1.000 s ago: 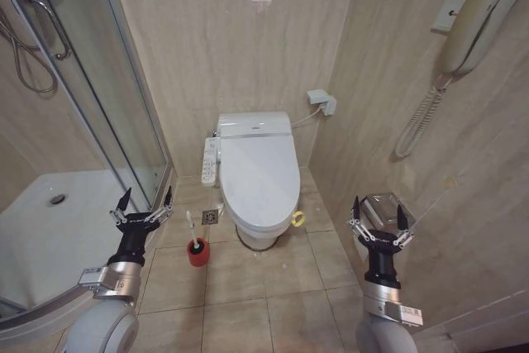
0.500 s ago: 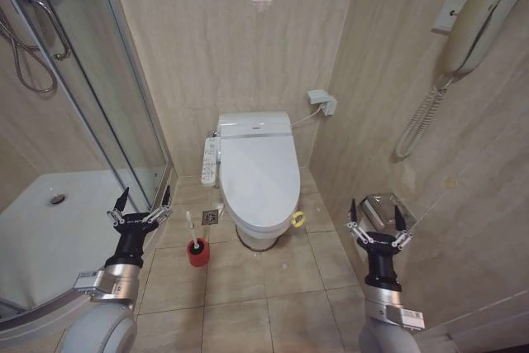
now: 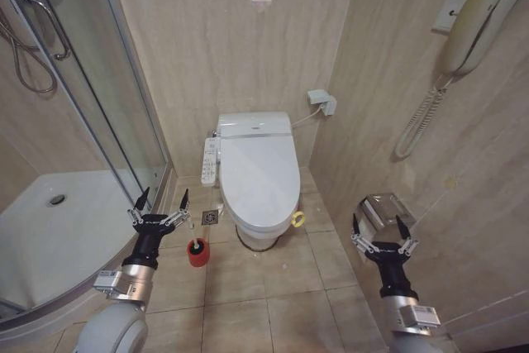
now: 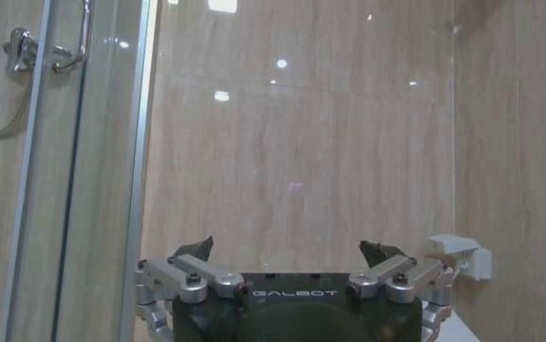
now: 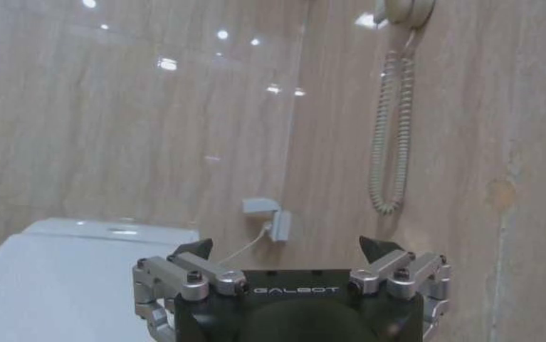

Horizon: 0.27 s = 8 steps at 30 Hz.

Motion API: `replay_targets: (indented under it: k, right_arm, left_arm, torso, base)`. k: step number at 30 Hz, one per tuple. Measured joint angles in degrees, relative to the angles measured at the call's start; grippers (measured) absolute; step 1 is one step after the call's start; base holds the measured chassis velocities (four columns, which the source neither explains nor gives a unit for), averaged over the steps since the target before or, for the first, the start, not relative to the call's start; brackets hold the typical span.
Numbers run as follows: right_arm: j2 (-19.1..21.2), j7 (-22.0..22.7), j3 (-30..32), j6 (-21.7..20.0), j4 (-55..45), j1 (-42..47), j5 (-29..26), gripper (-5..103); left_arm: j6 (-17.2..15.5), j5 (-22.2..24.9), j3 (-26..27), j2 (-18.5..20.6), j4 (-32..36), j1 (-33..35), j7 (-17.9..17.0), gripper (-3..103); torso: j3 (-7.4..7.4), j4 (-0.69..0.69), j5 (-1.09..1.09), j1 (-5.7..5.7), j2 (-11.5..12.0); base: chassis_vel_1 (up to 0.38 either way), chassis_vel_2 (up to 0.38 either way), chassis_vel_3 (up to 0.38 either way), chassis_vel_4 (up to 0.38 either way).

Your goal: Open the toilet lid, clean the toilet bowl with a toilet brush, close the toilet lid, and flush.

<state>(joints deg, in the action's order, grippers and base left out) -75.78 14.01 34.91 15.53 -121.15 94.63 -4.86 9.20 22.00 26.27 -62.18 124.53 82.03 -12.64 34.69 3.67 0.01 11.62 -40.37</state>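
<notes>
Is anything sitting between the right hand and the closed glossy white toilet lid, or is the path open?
Nothing visible blocks it. The right hand hangs open over bare floor tiles beside the toilet, and the glossy white oval toilet lid lies shut with nothing on it. The yellow strap at its front edge is exposed.

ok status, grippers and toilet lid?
Left gripper open, empty, above the toilet brush. Right gripper open, empty, near the right wall. Toilet lid down, untouched. Nothing in front of the lid.
</notes>
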Motion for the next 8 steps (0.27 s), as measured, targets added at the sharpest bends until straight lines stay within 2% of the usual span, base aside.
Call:
replay_targets:
  k: [8]
  right_arm:
    - [-0.23, -3.11, 0.41, 0.39, -0.65, 0.41, -1.08, 100]
  left_arm:
    - [-0.70, 0.29, 1.00, -0.61, 0.53, 0.71, -0.26, 100]
  torso:
    - [0.00, 0.00, -0.01, 0.00, 0.00]
  base:
    - [0.000, 0.000, 0.000, 0.000]
